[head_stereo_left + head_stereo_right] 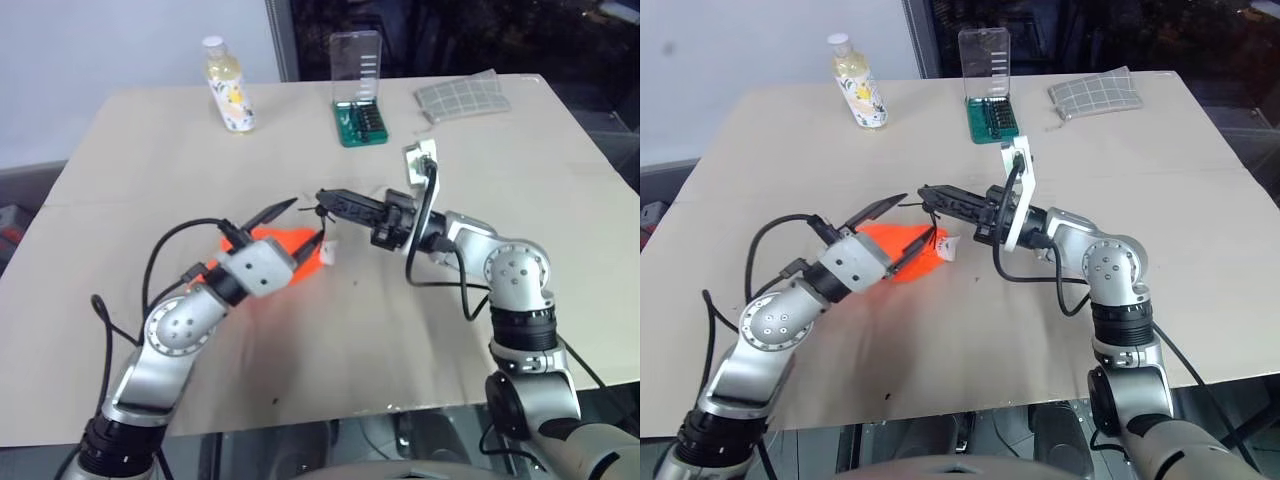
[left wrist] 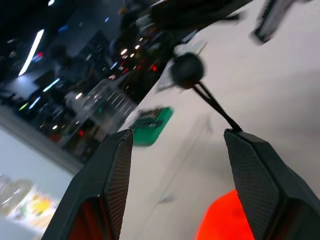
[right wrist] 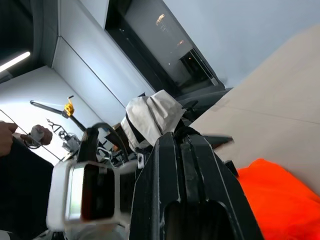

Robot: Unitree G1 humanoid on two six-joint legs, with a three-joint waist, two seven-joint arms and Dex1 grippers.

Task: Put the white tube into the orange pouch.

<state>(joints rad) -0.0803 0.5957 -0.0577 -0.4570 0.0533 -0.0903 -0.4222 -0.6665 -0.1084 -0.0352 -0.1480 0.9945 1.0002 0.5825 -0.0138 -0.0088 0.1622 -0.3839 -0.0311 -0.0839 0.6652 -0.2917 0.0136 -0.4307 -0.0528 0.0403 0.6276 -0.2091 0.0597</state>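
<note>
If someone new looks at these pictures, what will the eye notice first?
First, the orange pouch, bright against the pale table, lying near the middle under the open left gripper. The shut right gripper reaches in from the right, its tip at the pouch's black cord, and a bit of white shows at the pouch's right edge. At the far side stand a yellow bottle and a green bit case.

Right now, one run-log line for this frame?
left gripper: jaws open, around bright orange fabric pouch | right gripper: jaws shut at pouch's black cord | small white squeeze tube: in pouch
</note>
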